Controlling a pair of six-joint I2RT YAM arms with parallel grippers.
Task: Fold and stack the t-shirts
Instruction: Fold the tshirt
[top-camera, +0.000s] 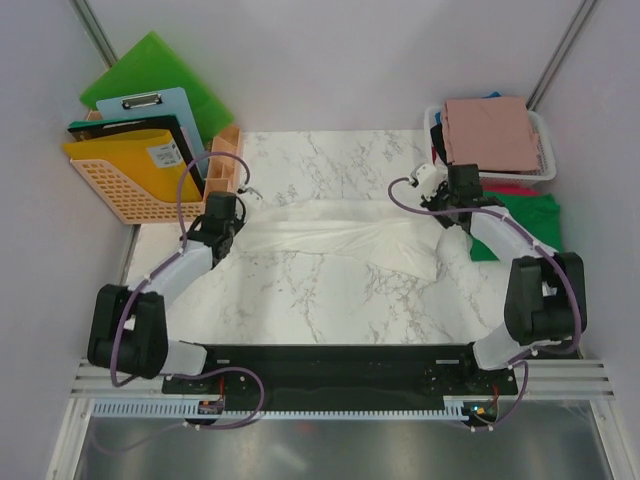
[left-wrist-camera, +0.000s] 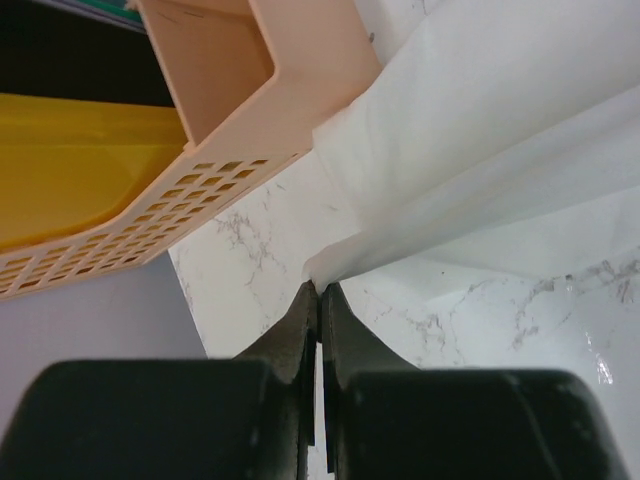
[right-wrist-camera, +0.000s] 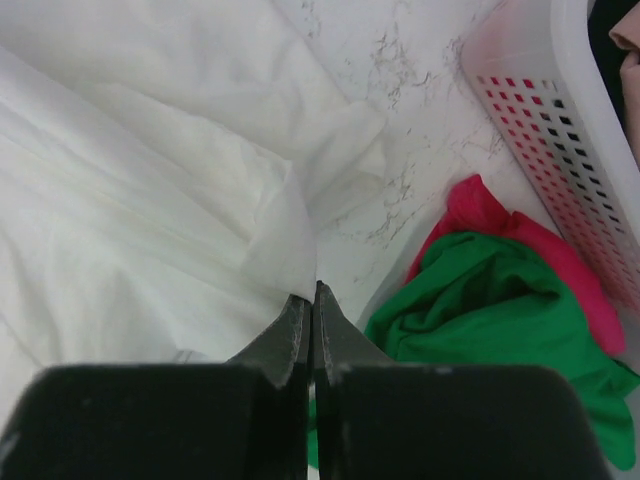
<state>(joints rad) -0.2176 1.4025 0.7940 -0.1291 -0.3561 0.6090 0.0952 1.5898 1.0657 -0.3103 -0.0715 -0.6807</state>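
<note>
A cream-white t-shirt (top-camera: 340, 238) lies stretched in a long band across the marble table (top-camera: 320, 300). My left gripper (top-camera: 224, 226) is shut on its left edge; the cloth (left-wrist-camera: 470, 140) runs up from the pinched tips (left-wrist-camera: 320, 288). My right gripper (top-camera: 455, 208) is shut on its right edge, the cloth (right-wrist-camera: 150, 200) fanning left from the tips (right-wrist-camera: 313, 290). A green t-shirt (top-camera: 528, 222) and a red one (right-wrist-camera: 480, 215) lie crumpled at the right; the green also shows in the right wrist view (right-wrist-camera: 500, 310). A folded dusty-pink t-shirt (top-camera: 490, 132) tops the basket.
A white mesh basket (top-camera: 548, 160) stands at the back right, near my right gripper. An orange basket (top-camera: 120, 195) with a yellow folder, a clipboard and green boards (top-camera: 150, 70) stands at the back left, close to my left gripper (left-wrist-camera: 230, 120). Grey walls enclose both sides.
</note>
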